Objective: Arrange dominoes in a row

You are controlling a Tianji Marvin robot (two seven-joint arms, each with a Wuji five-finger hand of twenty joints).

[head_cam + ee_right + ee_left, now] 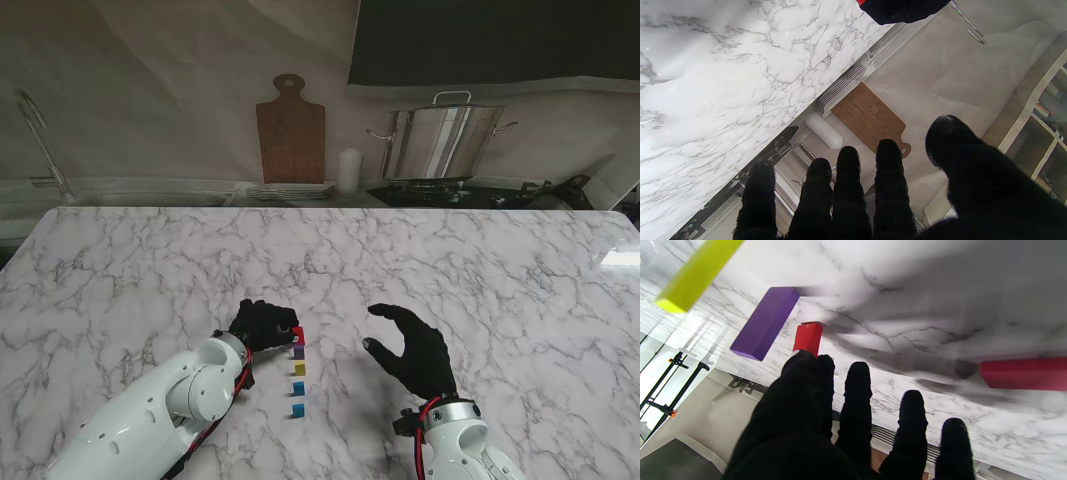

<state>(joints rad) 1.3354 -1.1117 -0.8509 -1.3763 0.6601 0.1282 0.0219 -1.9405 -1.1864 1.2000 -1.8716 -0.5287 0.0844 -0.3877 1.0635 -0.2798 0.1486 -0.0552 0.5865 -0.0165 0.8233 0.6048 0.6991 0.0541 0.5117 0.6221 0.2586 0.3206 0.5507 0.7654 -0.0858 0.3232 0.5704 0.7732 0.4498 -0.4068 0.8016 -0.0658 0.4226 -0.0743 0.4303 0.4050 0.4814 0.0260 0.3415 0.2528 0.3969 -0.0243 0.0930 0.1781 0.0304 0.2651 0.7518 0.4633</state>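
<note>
Currently my left hand (262, 324) pinches a red domino (297, 333) between thumb and forefinger, standing it on the marble table (500, 260) at the far end of the row. Behind it, nearer to me, stand the purple domino (298, 351), the yellow domino (299, 368) and two blue dominoes (298, 398). Judgement: release by parting the fingers squarely, keeping the piece upright and spaced like the rest; a sideways drag risks toppling the purple one. My right hand (415, 350) hovers spread and empty, well apart. Another red domino (1023, 373) lies flat nearby.
</note>
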